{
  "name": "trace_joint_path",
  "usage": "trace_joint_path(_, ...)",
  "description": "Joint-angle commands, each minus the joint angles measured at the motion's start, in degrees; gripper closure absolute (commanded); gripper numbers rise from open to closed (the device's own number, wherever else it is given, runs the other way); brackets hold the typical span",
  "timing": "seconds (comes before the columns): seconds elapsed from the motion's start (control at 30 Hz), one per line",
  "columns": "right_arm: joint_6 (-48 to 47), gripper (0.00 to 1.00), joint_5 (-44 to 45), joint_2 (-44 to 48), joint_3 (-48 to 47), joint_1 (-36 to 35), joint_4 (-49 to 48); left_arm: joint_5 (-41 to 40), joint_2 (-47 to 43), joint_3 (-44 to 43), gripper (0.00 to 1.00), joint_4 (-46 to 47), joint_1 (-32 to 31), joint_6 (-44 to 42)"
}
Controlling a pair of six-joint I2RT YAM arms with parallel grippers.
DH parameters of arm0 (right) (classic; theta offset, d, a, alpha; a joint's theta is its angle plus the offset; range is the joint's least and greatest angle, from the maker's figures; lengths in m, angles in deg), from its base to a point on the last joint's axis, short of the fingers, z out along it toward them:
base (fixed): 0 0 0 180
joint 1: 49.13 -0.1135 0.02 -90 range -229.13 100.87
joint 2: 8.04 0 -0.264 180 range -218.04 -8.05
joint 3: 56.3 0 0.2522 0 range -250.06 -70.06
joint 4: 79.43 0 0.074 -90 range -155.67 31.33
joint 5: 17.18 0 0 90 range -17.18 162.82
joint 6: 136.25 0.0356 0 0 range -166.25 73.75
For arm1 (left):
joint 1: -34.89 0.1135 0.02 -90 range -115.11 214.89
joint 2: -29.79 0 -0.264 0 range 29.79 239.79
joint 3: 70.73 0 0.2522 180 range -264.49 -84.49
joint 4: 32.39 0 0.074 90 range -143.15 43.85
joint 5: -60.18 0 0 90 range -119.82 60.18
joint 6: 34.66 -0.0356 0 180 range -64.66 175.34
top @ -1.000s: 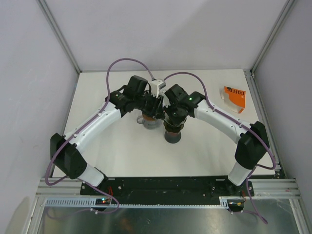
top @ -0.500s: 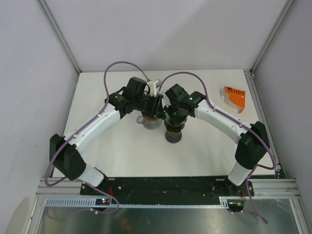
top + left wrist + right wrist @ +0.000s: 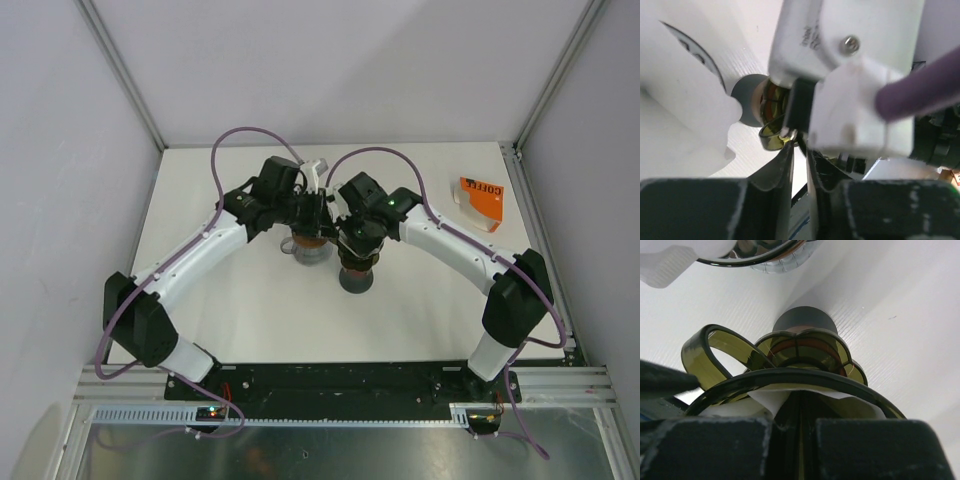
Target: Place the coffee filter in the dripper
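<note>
The dripper (image 3: pixel 355 270) is yellowish clear plastic with a black rim (image 3: pixel 805 374) and a loop handle (image 3: pixel 705 347), and it stands on a dark round base (image 3: pixel 805 320). The white coffee filter (image 3: pixel 862 407) sits inside it, just under the rim. My right gripper (image 3: pixel 800 407) reaches into the dripper from above and is shut on the filter's fold. My left gripper (image 3: pixel 799 136) hangs close beside the right wrist, its tips at the dripper's handle (image 3: pixel 771 142). A narrow gap shows between its fingers, with nothing in it.
A clear glass vessel (image 3: pixel 303 250) stands just left of the dripper, under the left wrist, and its rim (image 3: pixel 765 260) shows in the right wrist view. An orange and white coffee packet (image 3: pixel 478 200) lies at the back right. Grey walls enclose the white table (image 3: pixel 200 200).
The left gripper's jaws have narrowed and its wrist has shifted slightly toward the back left. The right gripper stays shut in the dripper.
</note>
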Motion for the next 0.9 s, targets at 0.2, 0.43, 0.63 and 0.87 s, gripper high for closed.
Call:
trace_joint_path(0.2,-0.4,1.0,-3.6,1.0,-0.1,-1.7,-2.0,1.7,0.8,0.4,0.9,3.9,-0.1,2.3)
trace_joint_path(0.43,-0.4,1.0,-3.4,0.8,-0.6,-1.7,-1.8,3.3,-0.8,-0.5,0.63,3.8,1.8,2.0)
trace_joint_path(0.63,-0.6,1.0,-3.4,0.9,-0.7,-1.8,-1.8,3.5,-1.4,0.2,0.59,3.8,4.7,2.3)
trace_joint_path(0.87,-0.6,1.0,-2.7,1.9,-0.9,-1.8,-2.1,5.0,-1.7,0.6,0.58,3.8,4.8,2.3)
